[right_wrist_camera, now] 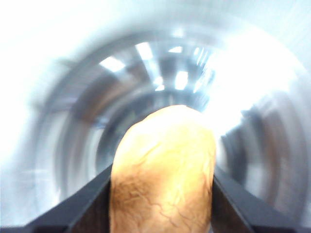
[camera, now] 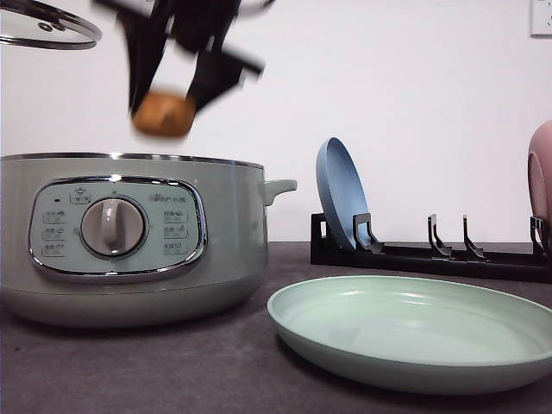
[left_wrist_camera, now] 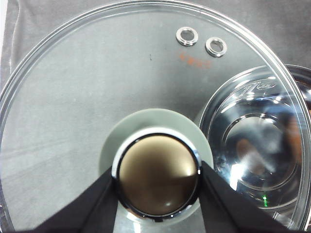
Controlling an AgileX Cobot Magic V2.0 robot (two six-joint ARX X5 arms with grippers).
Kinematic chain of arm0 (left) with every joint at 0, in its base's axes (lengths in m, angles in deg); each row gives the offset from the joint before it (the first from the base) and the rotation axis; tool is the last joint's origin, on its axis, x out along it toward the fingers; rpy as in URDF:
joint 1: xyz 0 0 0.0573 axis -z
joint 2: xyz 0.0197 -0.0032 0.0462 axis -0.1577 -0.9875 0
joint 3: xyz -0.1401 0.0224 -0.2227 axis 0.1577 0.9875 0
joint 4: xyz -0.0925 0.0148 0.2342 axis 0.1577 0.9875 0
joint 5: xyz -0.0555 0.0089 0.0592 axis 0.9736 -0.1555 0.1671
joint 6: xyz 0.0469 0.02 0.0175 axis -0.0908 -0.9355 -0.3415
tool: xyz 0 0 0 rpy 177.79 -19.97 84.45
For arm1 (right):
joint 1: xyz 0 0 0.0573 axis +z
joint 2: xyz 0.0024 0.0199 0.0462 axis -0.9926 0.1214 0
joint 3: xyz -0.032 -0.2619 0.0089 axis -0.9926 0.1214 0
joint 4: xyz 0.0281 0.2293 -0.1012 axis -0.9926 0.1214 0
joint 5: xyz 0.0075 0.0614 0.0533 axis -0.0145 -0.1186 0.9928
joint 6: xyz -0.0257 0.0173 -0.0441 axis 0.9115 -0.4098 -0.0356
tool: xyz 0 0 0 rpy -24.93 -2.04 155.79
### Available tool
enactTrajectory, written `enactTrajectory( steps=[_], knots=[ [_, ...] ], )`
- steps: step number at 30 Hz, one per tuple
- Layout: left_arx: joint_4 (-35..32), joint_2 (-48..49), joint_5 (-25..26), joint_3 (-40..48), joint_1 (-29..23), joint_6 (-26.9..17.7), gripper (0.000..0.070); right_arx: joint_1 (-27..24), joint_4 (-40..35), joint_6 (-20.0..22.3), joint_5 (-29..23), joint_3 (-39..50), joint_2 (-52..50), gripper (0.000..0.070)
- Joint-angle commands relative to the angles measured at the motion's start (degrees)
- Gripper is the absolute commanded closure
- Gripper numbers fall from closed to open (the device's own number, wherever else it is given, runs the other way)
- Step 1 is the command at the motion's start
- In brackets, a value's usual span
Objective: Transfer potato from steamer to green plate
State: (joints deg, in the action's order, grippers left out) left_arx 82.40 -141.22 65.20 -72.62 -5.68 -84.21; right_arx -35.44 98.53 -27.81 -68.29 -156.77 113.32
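The orange-brown potato hangs in the air just above the rim of the sage-green steamer, held between the black fingers of my right gripper, which is shut on it. Seen from the right wrist, the potato fills the space between the fingers, with the steamer's blurred metal bowl below. My left gripper is shut on the knob of the glass lid, which it holds up at the far left. The pale green plate lies on the table at the front right.
A black dish rack stands behind the green plate, with a blue plate upright in it and a pink plate at the right edge. The steamer's side handle points toward the rack. The table is dark grey.
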Motion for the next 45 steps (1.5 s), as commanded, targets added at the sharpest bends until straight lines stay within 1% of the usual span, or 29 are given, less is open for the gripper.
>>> enactTrajectory(
  steps=[1, 10, 13, 15, 18, 23, 25, 29, 35, 39, 42, 45],
  knots=[
    [-1.05, 0.68, 0.07, -1.85, -0.06, -0.13, 0.07, 0.09, 1.88, 2.72, -0.45, -1.43, -0.91, 0.0572],
    [-1.09, 0.68, 1.83, -1.85, 0.0, -0.13, 0.07, -3.19, 12.22, 5.24, -1.63, -0.5, -11.53, 0.0572],
    [-1.11, 0.68, 2.16, -1.85, 0.0, -0.13, 0.07, -4.5, 13.63, 5.79, -2.29, 3.34, -15.43, 0.0576],
    [-1.09, 0.68, 2.66, -1.85, 0.0, -0.13, 0.07, -5.27, 12.68, 5.85, -3.12, 8.44, -19.14, 0.0577],
    [-1.12, 0.68, 3.52, -1.85, 0.0, -0.13, 0.07, -6.49, 8.09, 5.83, -3.07, 19.42, -26.05, 0.0577],
    [-1.18, 0.68, 3.52, -1.85, 0.6, -0.11, 0.07, -8.02, 0.39, 5.85, -2.61, 36.65, -36.81, 0.0577],
    [-1.18, 0.68, 3.52, -1.85, 0.94, -0.11, 0.07, -8.62, -1.94, 5.89, -2.16, 42.05, -40.23, 0.0577],
    [-1.2, 0.68, 3.6, -1.85, 1.87, -0.11, 0.07, -9.61, -5.93, 5.89, 0.31, 50.63, -44.9, 0.0577],
    [-1.2, 0.68, 3.7, -1.85, 3.69, -0.11, 0.07, -9.73, -13.27, 5.77, 2.16, 60.66, -46.52, 0.0577],
    [-1.16, 0.68, 3.92, -1.85, 5.0, -0.11, 0.07, -9.73, -20.6, 5.15, 3.55, 67.52, -46.36, 0.0577],
    [-1.16, 0.68, 5.46, -1.85, 5.88, -0.11, 0.07, -9.86, -26.25, 3.64, 3.54, 72.74, -46.36, 0.0577],
    [-1.18, 0.68, 6.55, -1.85, 6.65, -0.11, 0.07, -10.42, -30.71, 3.4, 3.11, 77.2, -46.36, 0.0577]
  ],
)
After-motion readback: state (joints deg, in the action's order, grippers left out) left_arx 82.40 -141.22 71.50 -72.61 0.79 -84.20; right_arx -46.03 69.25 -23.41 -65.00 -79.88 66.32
